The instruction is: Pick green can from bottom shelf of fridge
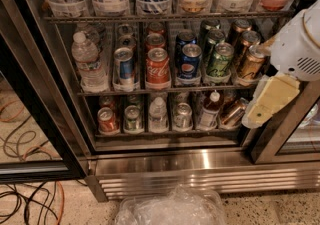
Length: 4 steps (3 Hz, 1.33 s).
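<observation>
The green can (132, 118) stands upright in the second lane from the left on the fridge's (200, 161) bottom shelf (165, 132), a dim wire rack. A red can (106, 119) is to its left and a small water bottle (158, 114) to its right. My gripper (269, 103), pale yellow under the white arm housing (299, 44), hangs at the right edge of the fridge opening. It is level with the bottom shelf, well to the right of the green can, and holds nothing.
Further right on the bottom shelf are a silver can (182, 115), a white-capped bottle (210, 111) and a tilted bronze can (233, 112). The shelf above holds cans and a water bottle (89, 64). The black-framed door (35, 104) stands open at left. Crumpled clear plastic (170, 208) and cables (25, 201) lie on the floor.
</observation>
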Tool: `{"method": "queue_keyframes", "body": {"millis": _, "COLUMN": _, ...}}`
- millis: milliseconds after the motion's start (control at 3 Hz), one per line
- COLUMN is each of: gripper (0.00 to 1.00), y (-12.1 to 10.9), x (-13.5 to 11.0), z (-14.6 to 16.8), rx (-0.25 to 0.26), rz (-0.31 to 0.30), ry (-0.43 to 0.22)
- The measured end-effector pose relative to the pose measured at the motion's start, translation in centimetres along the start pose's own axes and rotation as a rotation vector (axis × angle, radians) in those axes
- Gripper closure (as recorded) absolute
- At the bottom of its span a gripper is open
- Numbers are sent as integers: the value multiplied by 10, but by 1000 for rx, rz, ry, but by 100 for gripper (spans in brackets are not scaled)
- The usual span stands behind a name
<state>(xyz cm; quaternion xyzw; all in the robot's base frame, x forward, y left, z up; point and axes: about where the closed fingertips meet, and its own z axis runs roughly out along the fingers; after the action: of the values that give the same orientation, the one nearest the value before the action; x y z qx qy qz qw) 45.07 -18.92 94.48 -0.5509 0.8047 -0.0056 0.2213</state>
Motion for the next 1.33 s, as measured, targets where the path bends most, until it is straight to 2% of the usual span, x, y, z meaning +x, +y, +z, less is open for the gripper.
{"method": "queue_keyframes", "body": {"millis": 333, "gripper": 0, "y": 0, "x": 0, "z": 0, "rx": 0, "rz": 0, "ry": 0}}
{"method": "queue_keyframes", "body": {"millis": 667, "gripper": 0, "y": 14, "x": -32, "z": 18, "rx": -13, "rz": 31, "ry": -81}}
{"method": "queue_keyframes", "body": {"millis": 1000, "gripper": 0, "y": 49, "x": -93, "z": 62, "rx": -42, "rz": 92, "ry": -175}}
{"method": "queue_keyframes", "body": {"millis": 1333, "gripper": 0, "y": 80, "x": -129, "z": 106, "rx": -68, "rz": 218, "ry": -238}}
